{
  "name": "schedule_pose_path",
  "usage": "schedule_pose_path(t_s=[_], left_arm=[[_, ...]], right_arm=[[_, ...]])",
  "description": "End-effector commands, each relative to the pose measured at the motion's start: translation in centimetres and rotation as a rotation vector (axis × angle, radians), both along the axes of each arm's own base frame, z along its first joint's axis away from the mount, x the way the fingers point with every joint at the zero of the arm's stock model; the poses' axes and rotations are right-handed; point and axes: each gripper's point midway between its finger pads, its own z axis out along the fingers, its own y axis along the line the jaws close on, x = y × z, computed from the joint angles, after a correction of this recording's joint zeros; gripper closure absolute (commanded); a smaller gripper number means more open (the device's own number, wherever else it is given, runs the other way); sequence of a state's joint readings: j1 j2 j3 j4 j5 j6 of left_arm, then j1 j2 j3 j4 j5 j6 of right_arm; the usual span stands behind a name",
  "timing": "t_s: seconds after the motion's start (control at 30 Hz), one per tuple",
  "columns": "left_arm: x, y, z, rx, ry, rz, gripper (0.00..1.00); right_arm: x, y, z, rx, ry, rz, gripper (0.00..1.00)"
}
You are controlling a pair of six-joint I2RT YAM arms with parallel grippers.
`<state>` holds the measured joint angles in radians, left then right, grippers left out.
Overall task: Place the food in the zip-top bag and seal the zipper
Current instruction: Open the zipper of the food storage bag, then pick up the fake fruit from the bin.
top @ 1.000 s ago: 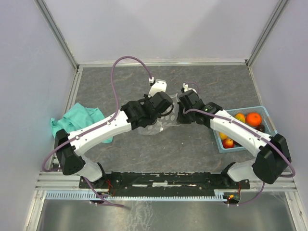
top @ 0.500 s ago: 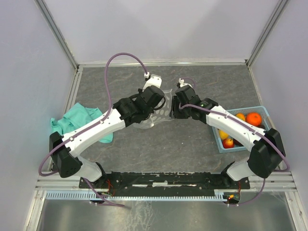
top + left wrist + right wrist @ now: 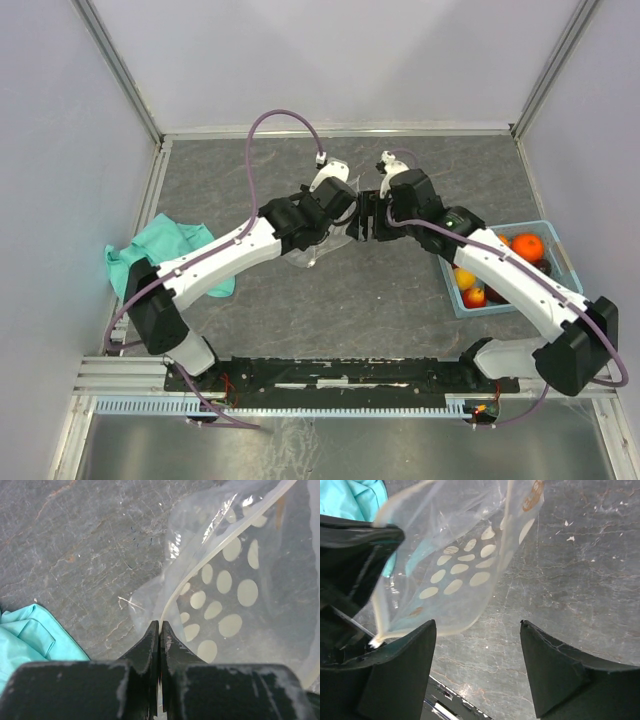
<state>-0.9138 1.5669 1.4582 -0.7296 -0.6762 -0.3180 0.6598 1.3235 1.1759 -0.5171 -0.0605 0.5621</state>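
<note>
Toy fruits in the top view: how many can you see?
5, all in the blue basket: orange, orange-yellow, yellow, red, dark purple. The right arm may hide more.

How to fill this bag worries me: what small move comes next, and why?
Probably swing the right tool to the blue basket for a fruit: it stands open and empty, the left tool pinches the zip-top bag at its rim, and the food lies in the basket.
</note>
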Motion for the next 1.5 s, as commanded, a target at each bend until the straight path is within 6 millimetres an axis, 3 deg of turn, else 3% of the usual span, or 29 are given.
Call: schedule_pose_path(t_s=[0.0, 0.2, 0.4, 0.5, 0.7, 0.83, 1.07, 1.47], left_arm=[[0.7, -0.5, 0.7, -0.016, 0.003, 0.033, 0.97], [1.1, -1.5, 0.8, -0.045, 0.004, 0.032, 0.97], [1.2, -1.8, 0.3, -0.037, 0.019, 0.029, 0.97], [1.1, -2.0, 0.0, -0.040, 0.032, 0.022, 0.97], [1.1, -1.9, 0.2, -0.042, 0.029, 0.020, 0.97], [1.0, -1.7, 0.3, -0.040, 0.028, 0.017, 0.97], [0.9, -1.5, 0.4, -0.037, 0.032, 0.009, 0.97], [0.6, -1.6, 0.1, -0.030, 0.057, -0.004, 0.97]], right_arm=[[-0.5, -2.0, 2.1, 0.005, -0.069, 0.022, 0.22], [-1.8, -7.4, 2.1, -0.095, -0.059, -0.067, 0.10], [-1.7, -15.7, -0.7, -0.301, -0.011, -0.309, 0.00], [-1.2, -19.6, -2.1, -0.400, 0.002, -0.432, 0.01], [-0.2, -24.0, -4.2, -0.440, 0.036, -0.623, 0.01], [0.7, -26.0, -6.1, -0.420, 0.072, -0.717, 0.01], [1.8, -27.7, -10.1, -0.327, 0.125, -0.763, 0.01], [3.1, -27.0, -14.3, -0.199, 0.166, -0.730, 0.01]])
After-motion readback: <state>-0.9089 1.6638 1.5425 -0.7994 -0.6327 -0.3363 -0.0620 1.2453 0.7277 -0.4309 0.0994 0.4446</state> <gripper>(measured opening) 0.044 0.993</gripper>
